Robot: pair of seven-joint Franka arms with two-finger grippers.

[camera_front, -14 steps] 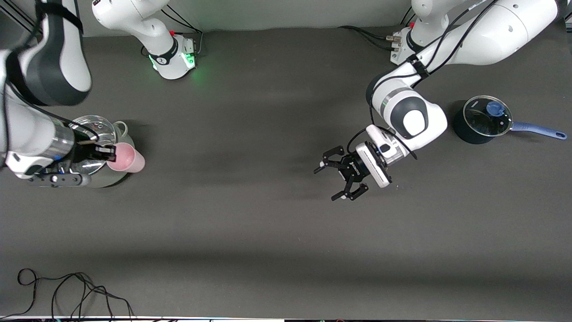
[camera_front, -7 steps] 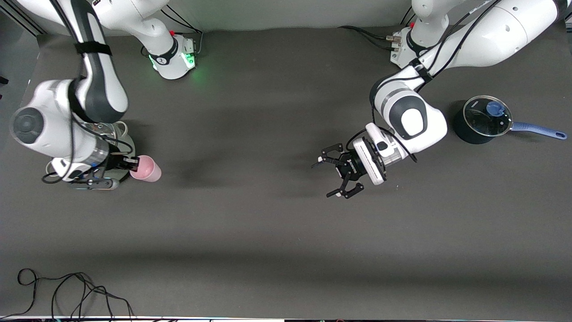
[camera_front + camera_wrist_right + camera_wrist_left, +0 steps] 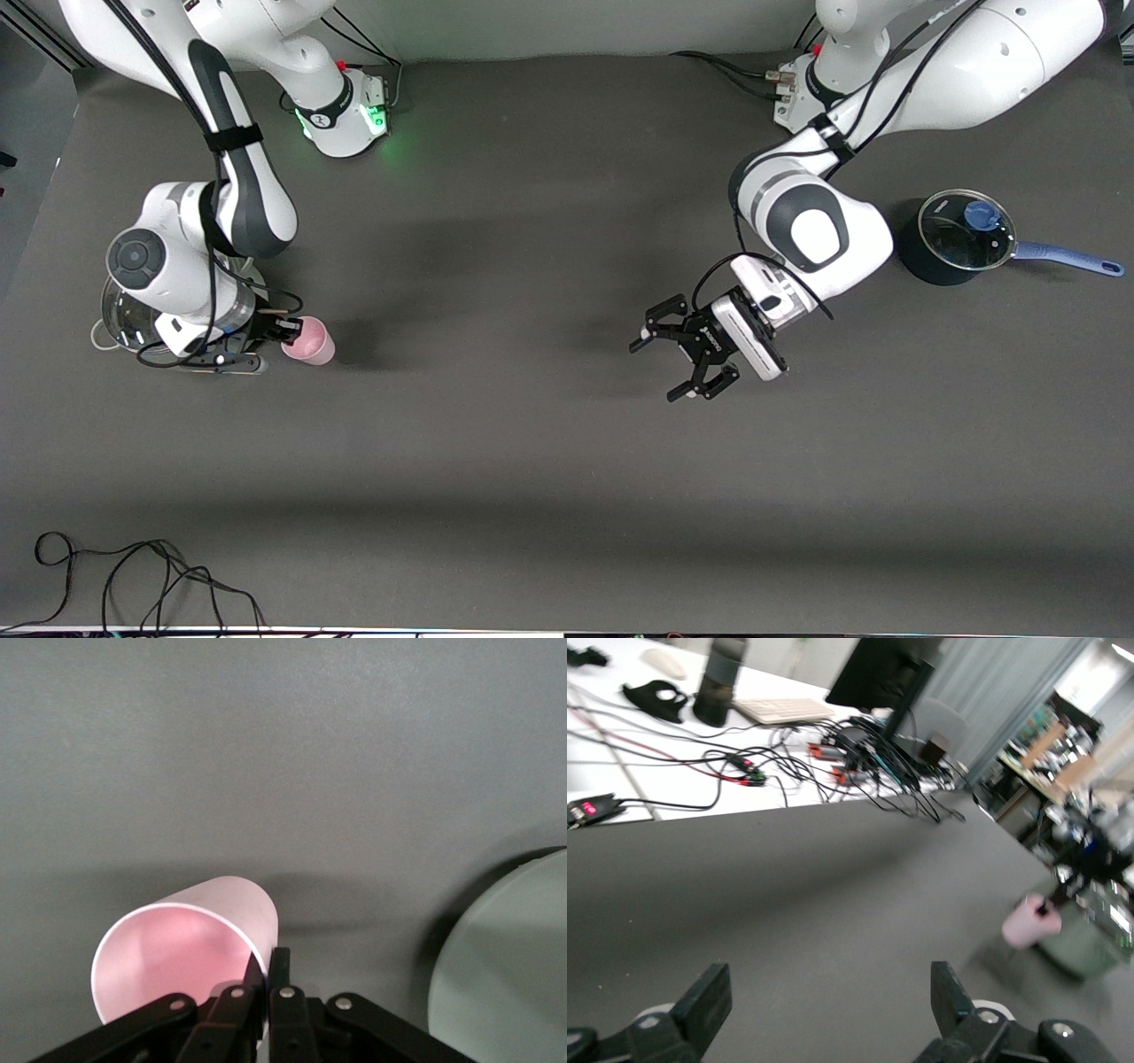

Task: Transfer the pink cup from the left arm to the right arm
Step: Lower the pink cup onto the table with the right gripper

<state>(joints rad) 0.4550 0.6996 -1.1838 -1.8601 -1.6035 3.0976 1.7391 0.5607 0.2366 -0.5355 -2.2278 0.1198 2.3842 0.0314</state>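
The pink cup [image 3: 311, 342] is pinched by its rim in my right gripper [image 3: 289, 336], low over the table beside a lidded pot. In the right wrist view the right gripper [image 3: 267, 973] is shut on the cup's wall, one finger inside and one outside, and the cup's [image 3: 182, 948] open mouth faces the camera. I cannot tell whether the cup touches the table. My left gripper [image 3: 654, 369] is open and empty over the middle of the table. It shows in the left wrist view [image 3: 830, 1001], with the cup [image 3: 1028, 923] farther off.
A pale green pot with a glass lid [image 3: 122, 312] stands under the right arm; its edge shows in the right wrist view [image 3: 509, 966]. A dark blue saucepan with a glass lid [image 3: 961, 235] stands at the left arm's end. Loose cables [image 3: 133, 576] lie near the front edge.
The right arm has come down with the cup and carried it off the pot toward the table's middle. The left gripper has shifted only slightly and stays open.
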